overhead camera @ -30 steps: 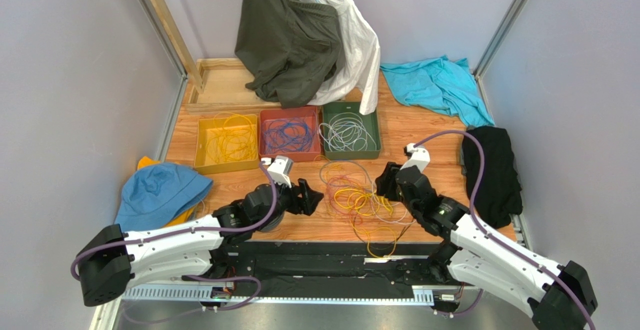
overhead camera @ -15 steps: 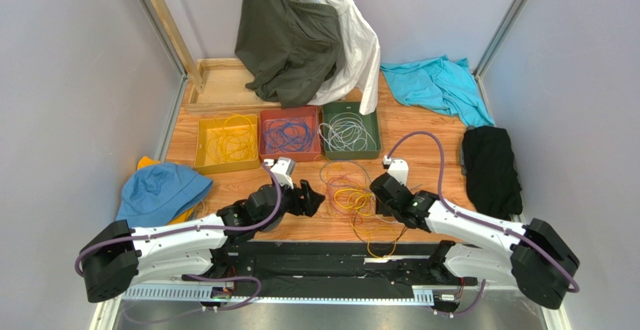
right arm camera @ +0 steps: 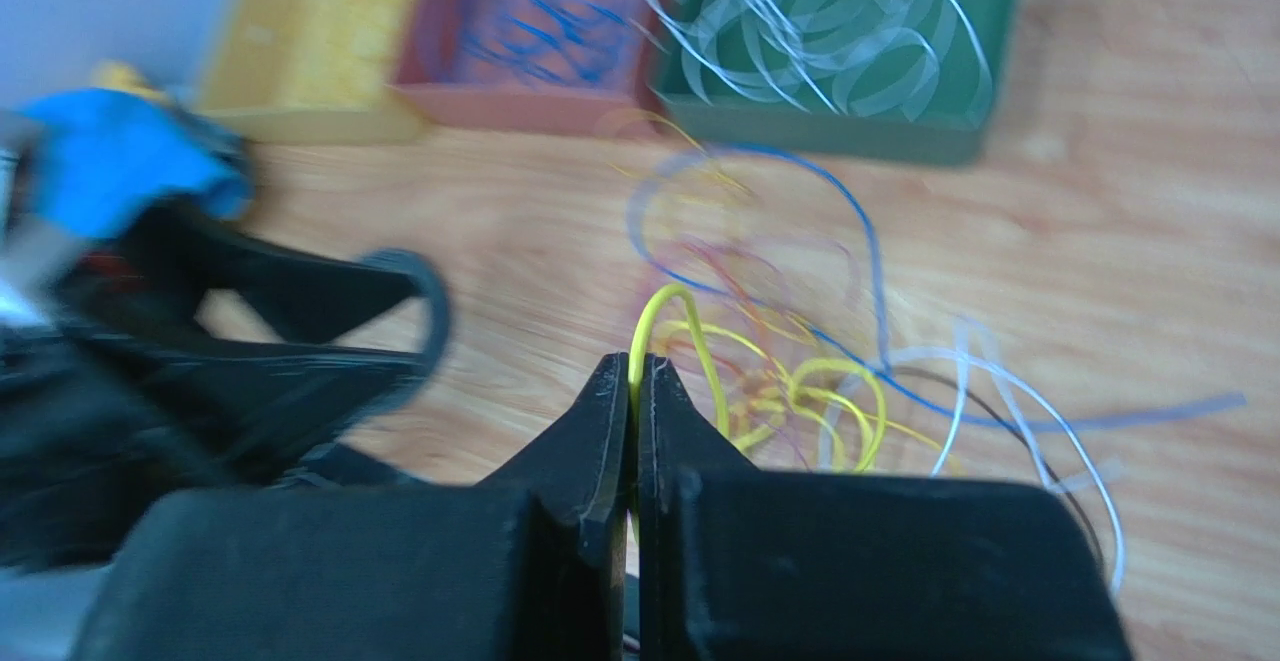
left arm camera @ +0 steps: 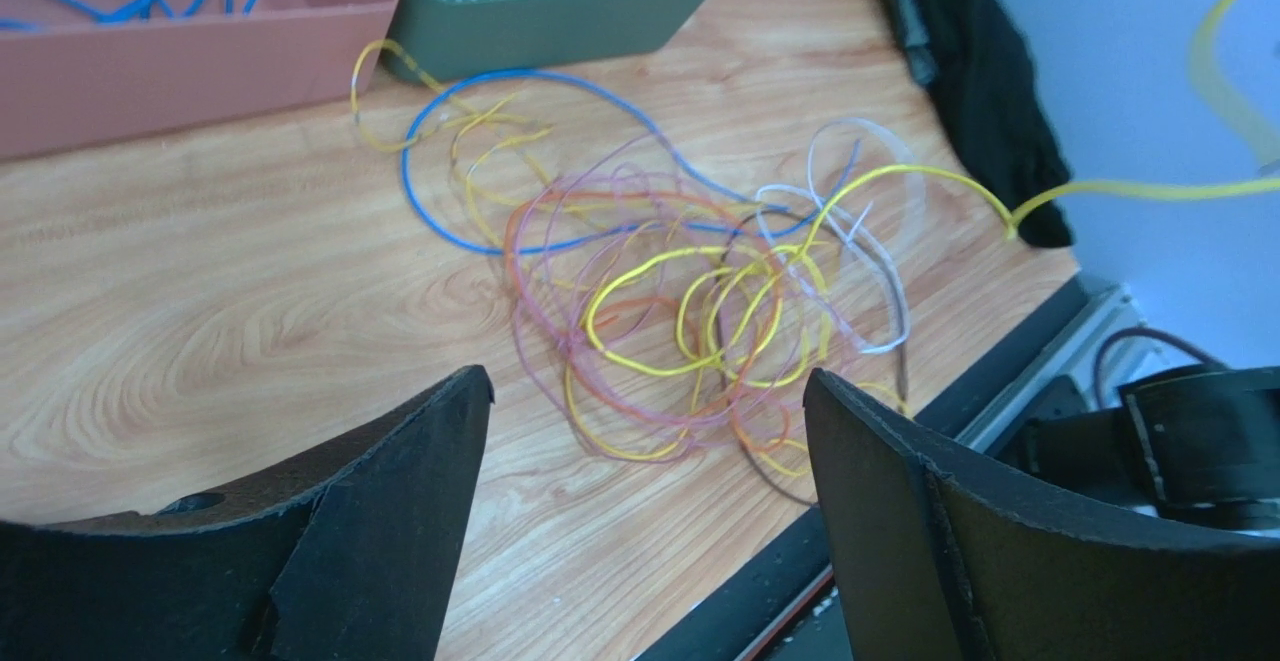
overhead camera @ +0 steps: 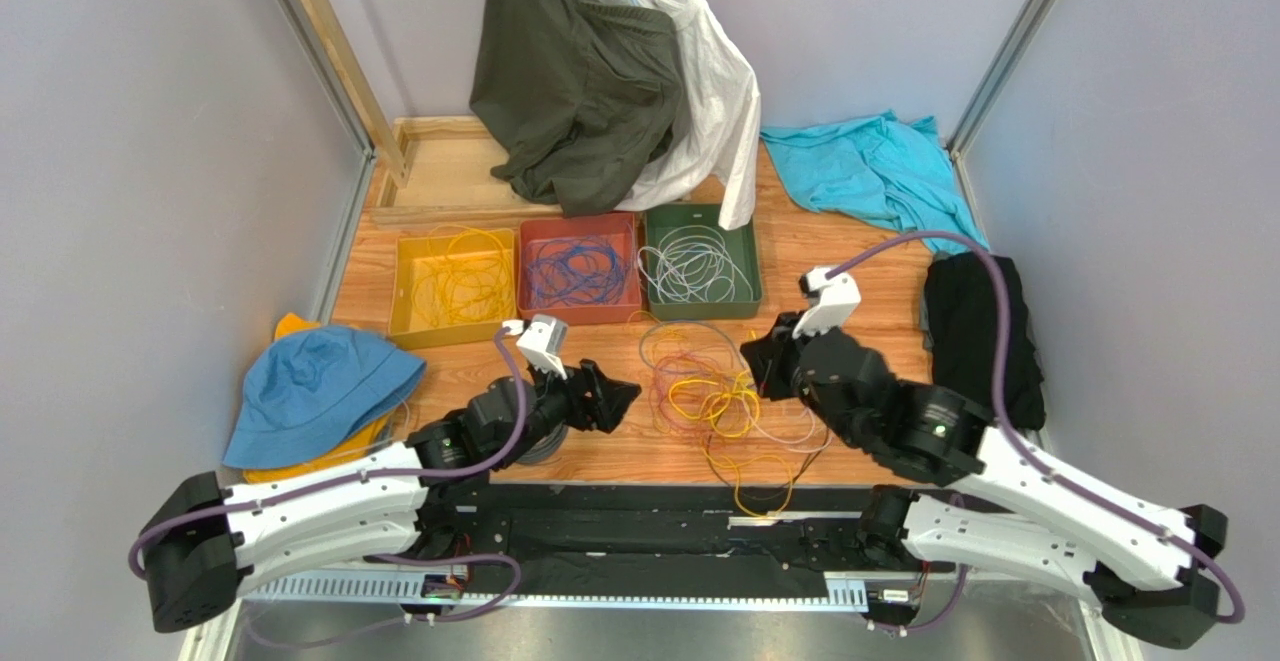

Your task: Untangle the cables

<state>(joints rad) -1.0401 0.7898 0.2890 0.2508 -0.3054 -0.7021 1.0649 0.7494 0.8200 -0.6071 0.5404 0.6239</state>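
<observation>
At the far left of the wooden tabletop [overhead camera: 849, 264] lies a soft blue fabric bucket hat [overhead camera: 316, 388]. Beyond it stand three shallow square plastic trays in a row: a yellow tray [overhead camera: 451, 337] with yellow loops inside, a red tray [overhead camera: 579, 313] with blue loops, and a green tray [overhead camera: 700, 309] with white loops. The left gripper [left arm camera: 646, 451] sits low over the wood just left of the mess, its two black fingers [left arm camera: 398, 489] spread wide with nothing between them. The tangle of thin cables [overhead camera: 724, 403] lies loose on the table between the two arms, in front of the red and green trays; it is a heap of yellow, white, blue, pinkish-purple and orange loops. At the heap's right edge the right gripper [right arm camera: 633, 391] is pinched fully closed on a single yellow cable [left arm camera: 1142, 189], which rises out of the pile into its tips. Further right, a crumpled black cloth [overhead camera: 984, 334] rests near the table's edge.
</observation>
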